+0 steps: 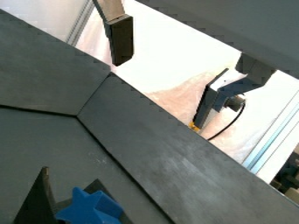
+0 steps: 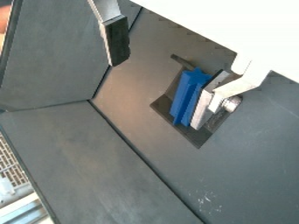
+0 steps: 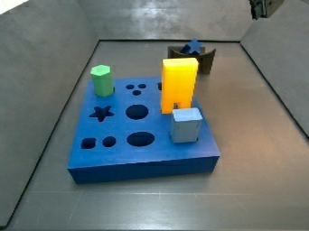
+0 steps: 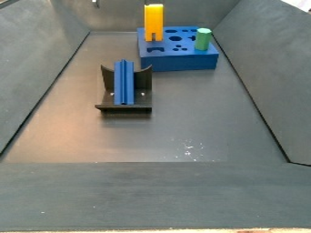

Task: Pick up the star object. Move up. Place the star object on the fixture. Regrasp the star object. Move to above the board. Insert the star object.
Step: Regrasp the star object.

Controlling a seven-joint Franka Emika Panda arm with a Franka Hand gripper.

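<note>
Half done, we judge: the star piece (image 4: pixel 125 80) rests on the fixture (image 4: pixel 124 106), while our hand (image 2: pixel 176 61) hovers above it, fingers apart and empty; regrasp, board (image 3: pixel 143 135) insertion remain

Blue star object (image 4: pixel 125 81) on fixture (image 4: pixel 107 91); end effector (image 2: pixel 176 61) empty above; board (image 3: pixel 145 135) apart.
</note>
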